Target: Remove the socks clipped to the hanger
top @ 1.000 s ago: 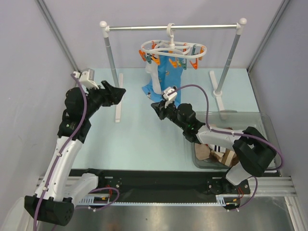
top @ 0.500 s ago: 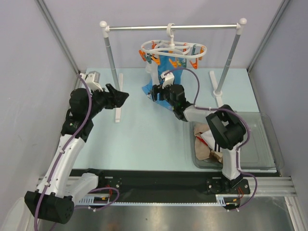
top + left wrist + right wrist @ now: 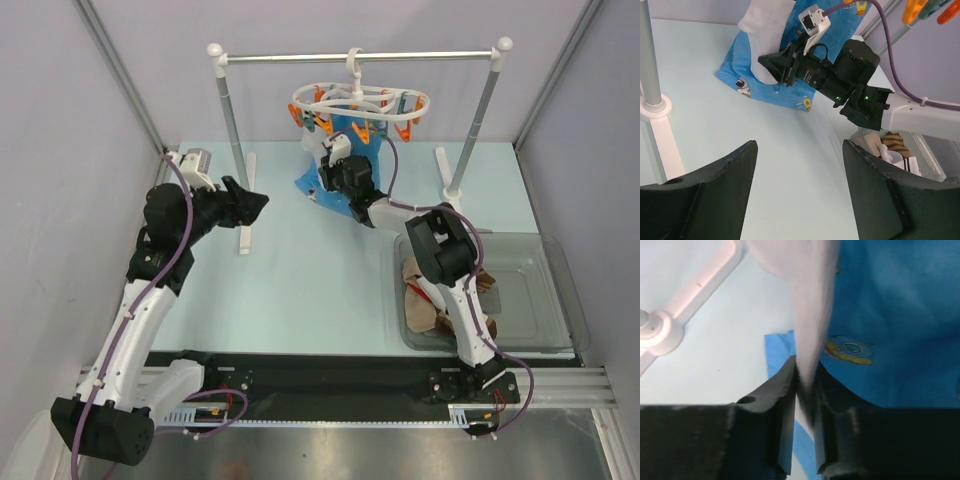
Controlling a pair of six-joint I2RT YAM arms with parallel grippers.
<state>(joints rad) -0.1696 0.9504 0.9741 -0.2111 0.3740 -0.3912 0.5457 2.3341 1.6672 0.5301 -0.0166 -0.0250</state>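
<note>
The white oval hanger (image 3: 360, 99) with orange clips (image 3: 404, 130) hangs by its hook from the silver rail. A white sock (image 3: 319, 150) hangs from it in front of a blue cartoon-print cloth (image 3: 352, 140). My right gripper (image 3: 323, 180) is shut on the lower part of that sock; in the right wrist view the gripper (image 3: 807, 371) pinches the white fabric (image 3: 810, 305). The left wrist view shows the same grip on the sock (image 3: 766, 30). My left gripper (image 3: 256, 200) is open and empty, left of the sock, near the left post.
The rail (image 3: 300, 58) stands on two white-capped posts (image 3: 229, 110) (image 3: 482, 115) with white feet (image 3: 245, 215) (image 3: 456, 200) on the table. A clear bin (image 3: 540, 290) at the front right holds several socks (image 3: 430, 300). The right arm's purple cable (image 3: 900, 75) loops above the arm.
My right arm has reached far forward toward the hanger, and its gripper has closed on the hanging white sock. My left gripper shifted slightly and stays open.
</note>
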